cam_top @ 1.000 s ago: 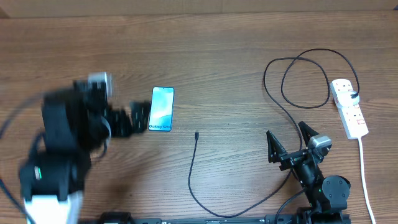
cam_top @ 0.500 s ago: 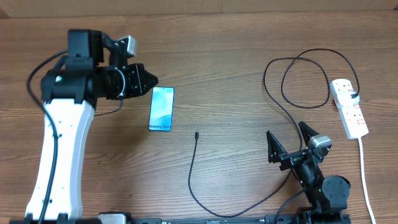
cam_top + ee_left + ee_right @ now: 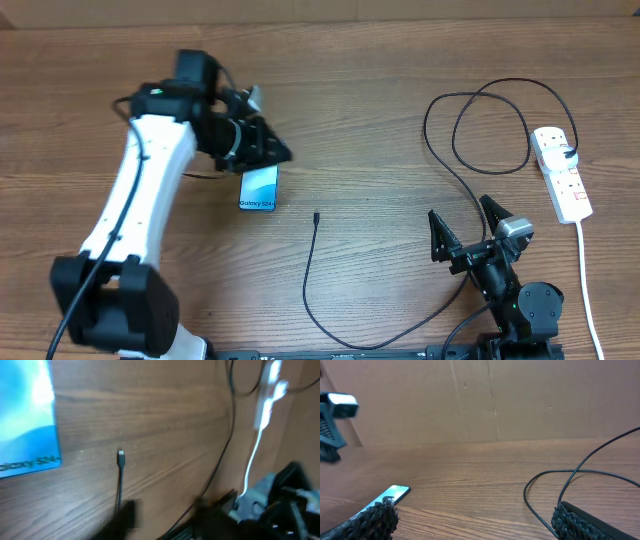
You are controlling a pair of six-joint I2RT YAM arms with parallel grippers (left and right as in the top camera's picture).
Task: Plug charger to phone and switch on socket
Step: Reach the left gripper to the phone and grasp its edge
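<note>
The phone [image 3: 258,189] lies flat on the table with its light blue screen up. It also shows in the left wrist view [image 3: 25,410] and the right wrist view [image 3: 393,493]. My left gripper [image 3: 272,151] hovers over the phone's far end, open and empty; its blurred fingers [image 3: 165,515] show apart. The charger cable's small tip [image 3: 316,217] lies free to the right of the phone, also in the left wrist view [image 3: 120,457]. The cable [image 3: 478,120] loops to the socket [image 3: 562,180], where its black plug [image 3: 569,153] sits. My right gripper [image 3: 466,226] is open and empty near the front.
The socket's white cord [image 3: 588,280] runs to the front right edge. The black cable curves along the front [image 3: 330,335] and passes close beside my right gripper [image 3: 480,525]. A cardboard wall [image 3: 480,400] stands behind the table.
My left arm has swung from the left side toward the far side and to the right, and now hangs over the phone's far end. The right arm, the phone and the cable have not moved.
</note>
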